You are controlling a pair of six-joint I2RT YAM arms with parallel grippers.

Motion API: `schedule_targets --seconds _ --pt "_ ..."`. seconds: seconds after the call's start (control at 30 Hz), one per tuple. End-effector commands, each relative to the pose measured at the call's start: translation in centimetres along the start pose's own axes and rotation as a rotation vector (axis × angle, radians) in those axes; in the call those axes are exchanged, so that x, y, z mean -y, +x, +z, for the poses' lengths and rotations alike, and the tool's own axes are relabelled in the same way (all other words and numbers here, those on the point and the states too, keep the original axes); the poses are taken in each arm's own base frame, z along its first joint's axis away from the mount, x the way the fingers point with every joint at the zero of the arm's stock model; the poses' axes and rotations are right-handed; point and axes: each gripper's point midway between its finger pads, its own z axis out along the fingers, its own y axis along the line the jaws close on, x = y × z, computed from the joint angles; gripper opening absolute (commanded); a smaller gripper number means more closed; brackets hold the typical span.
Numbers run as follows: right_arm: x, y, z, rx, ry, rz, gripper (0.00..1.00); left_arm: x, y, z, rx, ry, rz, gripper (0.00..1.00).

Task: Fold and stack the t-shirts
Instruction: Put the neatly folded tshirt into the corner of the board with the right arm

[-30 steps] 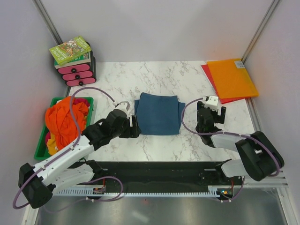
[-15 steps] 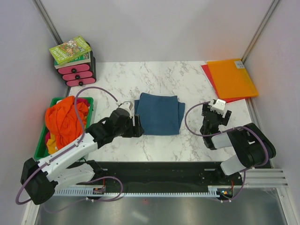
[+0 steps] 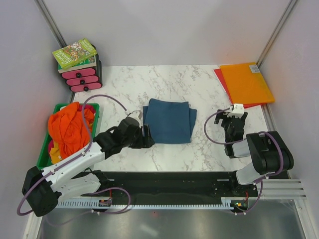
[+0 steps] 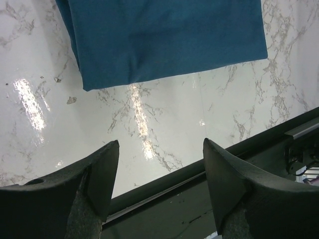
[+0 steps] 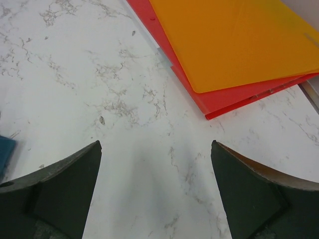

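Teal shirt (image 3: 168, 121) is lying folded mid-tabletop (image 3: 174, 84). Its top is getting cut off in the left wrist view, and only a sliver is showing at the right wrist view's left edge. Orange shirts (image 3: 70, 130) are sitting heaped in the green bin (image 3: 94, 107) at left. A cable is crossing over them, and the lower layers are hard to make out. Red folder (image 3: 222, 79) is lying mostly hidden under the orange folder (image 3: 245, 82) at far right. Books (image 3: 75, 53) are resting on pink drawers (image 3: 82, 77) at far left. Left jaws are standing spread, gripping nothing, over bare tabletop just beside the teal shirt's near-left corner. Right jaws are gaping wide, empty, over marble between the shirt and the folders.
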Motion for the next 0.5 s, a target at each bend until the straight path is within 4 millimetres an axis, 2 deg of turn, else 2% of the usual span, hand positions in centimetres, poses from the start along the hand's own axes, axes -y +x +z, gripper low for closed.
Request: schedule_targets --seconds 0.0,0.3,0.47 --pt "-1.7 -1.2 0.4 0.032 -0.092 0.03 0.98 0.3 -0.7 -0.1 0.047 0.007 -0.028 0.74" --pt "-1.7 -1.2 0.4 0.032 -0.093 0.032 0.98 -0.7 -3.4 -0.2 0.15 -0.082 0.027 0.74" --pt "-1.7 -1.2 0.4 0.032 -0.092 0.03 0.98 -0.9 -3.2 1.0 0.118 -0.125 0.049 0.74"
